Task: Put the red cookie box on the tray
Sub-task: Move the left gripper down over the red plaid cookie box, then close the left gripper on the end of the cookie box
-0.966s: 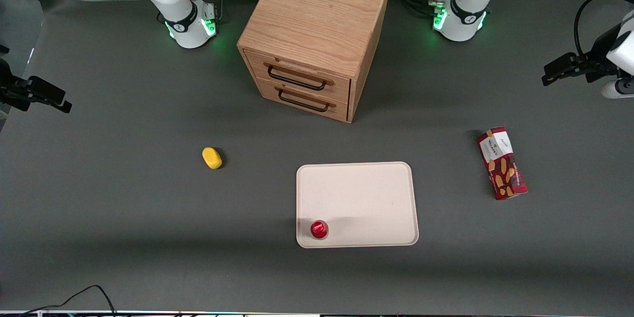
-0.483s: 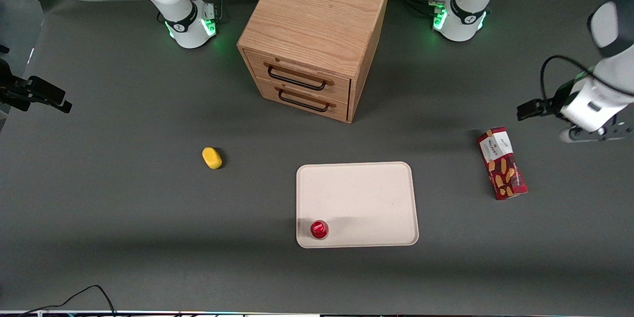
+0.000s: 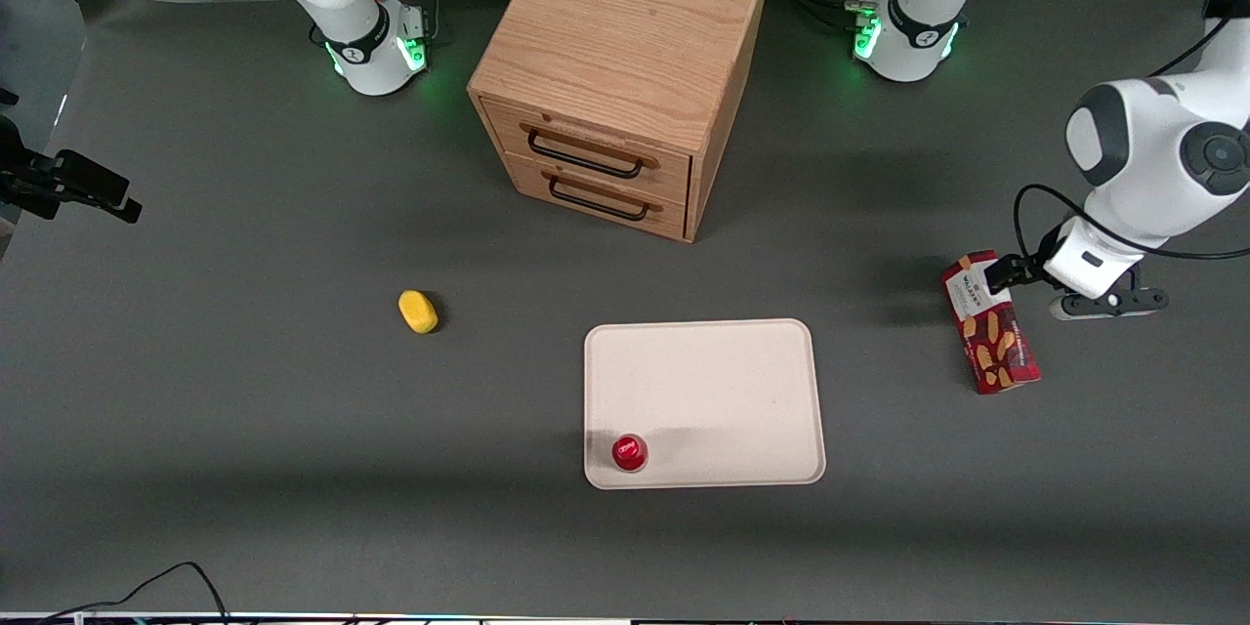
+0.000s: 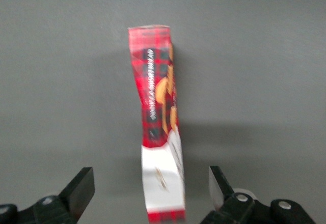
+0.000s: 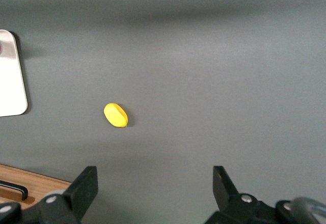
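Note:
The red cookie box [image 3: 998, 347] stands on its long narrow side on the grey table toward the working arm's end, well apart from the tray [image 3: 713, 381]. My left gripper [image 3: 1006, 273] hovers over the box's white label end, the end farther from the front camera. In the left wrist view the gripper [image 4: 150, 175] is open, one dark finger [image 4: 81, 186] on each side of the box [image 4: 155, 96], with a gap between each finger and the carton. The cream-white tray sits on the table nearer the front camera than the cabinet.
A small round red cap [image 3: 630, 452] stands on the tray's corner nearest the front camera. A wooden two-drawer cabinet [image 3: 615, 78] stands farther from the camera than the tray. A yellow oval object [image 3: 418, 311] lies toward the parked arm's end.
My left arm has swung in from the table's edge and come down over the box's white label end. The box, tray and cap have not moved.

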`<state>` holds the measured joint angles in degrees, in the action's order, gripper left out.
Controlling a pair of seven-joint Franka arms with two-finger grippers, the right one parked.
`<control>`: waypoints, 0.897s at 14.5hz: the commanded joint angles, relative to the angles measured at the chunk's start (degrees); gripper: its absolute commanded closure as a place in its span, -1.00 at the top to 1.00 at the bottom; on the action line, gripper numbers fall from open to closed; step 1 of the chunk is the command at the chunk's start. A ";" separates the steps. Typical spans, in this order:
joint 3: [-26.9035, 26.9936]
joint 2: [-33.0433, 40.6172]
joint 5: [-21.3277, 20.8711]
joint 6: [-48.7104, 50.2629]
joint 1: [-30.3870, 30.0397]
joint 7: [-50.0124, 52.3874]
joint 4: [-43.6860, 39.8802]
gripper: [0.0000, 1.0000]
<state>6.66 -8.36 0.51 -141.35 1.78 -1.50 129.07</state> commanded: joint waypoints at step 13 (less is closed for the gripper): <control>-0.06 -7.91 3.09 -13.18 0.59 -1.49 0.22 -1.00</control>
<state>6.37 -18.52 2.47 -156.09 1.72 -2.02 129.13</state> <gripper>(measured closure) 0.806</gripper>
